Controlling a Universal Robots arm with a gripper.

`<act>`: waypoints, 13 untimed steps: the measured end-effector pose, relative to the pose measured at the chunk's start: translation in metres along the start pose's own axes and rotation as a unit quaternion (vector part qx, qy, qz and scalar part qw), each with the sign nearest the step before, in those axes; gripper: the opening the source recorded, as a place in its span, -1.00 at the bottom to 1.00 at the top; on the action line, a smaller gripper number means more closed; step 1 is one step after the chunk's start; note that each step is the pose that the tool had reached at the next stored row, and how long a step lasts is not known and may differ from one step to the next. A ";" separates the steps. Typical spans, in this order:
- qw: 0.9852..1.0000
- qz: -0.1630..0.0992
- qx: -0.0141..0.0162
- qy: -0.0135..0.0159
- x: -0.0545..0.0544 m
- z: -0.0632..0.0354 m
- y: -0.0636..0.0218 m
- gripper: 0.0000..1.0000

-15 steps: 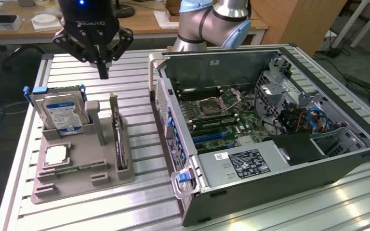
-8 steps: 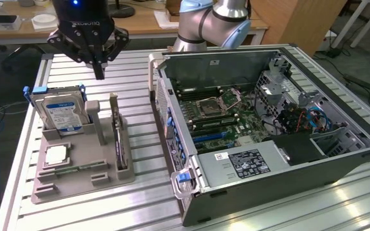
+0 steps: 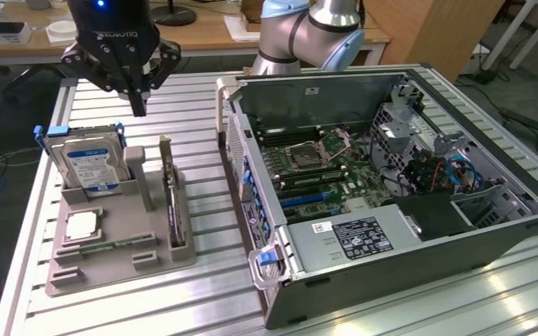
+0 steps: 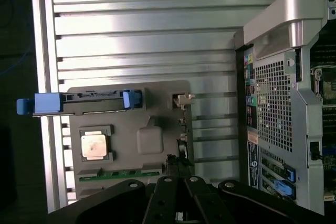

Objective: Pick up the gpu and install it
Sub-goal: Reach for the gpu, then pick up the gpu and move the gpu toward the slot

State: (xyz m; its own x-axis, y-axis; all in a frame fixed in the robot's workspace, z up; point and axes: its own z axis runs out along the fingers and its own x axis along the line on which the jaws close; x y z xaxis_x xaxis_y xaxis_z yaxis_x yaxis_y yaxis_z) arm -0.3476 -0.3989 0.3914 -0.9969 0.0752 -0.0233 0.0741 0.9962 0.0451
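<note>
the gpu (image 3: pixel 169 199) stood on its long edge in a narrow slot of the grey holder (image 3: pixel 120 262) on the tabletop (image 3: pixel 204 294), beside the upright hard drive (image 3: pixel 90 164), likely so its top edge was free for a pinch from above, while the open computer case (image 3: pixel 391 273) lay on its side, motherboard (image 3: pixel 321 168) facing up to take the card. the hand (image 3: pixel 138 105) hung over the holder, fingers pressed together on nothing, apart from the gpu. its body read "robotiq" right way up; print on the drive and case was too small to read
</note>
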 end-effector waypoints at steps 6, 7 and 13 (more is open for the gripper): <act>1.000 0.000 0.000 0.000 0.001 -0.0001 -0.0004 -0.80; 1.000 0.000 0.000 0.000 0.001 -0.0001 -0.0004 -0.80; 1.000 0.000 0.000 0.000 0.002 -0.0001 -0.0005 -0.77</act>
State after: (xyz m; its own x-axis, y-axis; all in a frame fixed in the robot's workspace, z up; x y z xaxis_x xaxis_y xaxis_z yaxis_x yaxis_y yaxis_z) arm -0.3493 -0.3992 0.3914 -0.9969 0.0753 -0.0233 0.0742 0.9962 0.0451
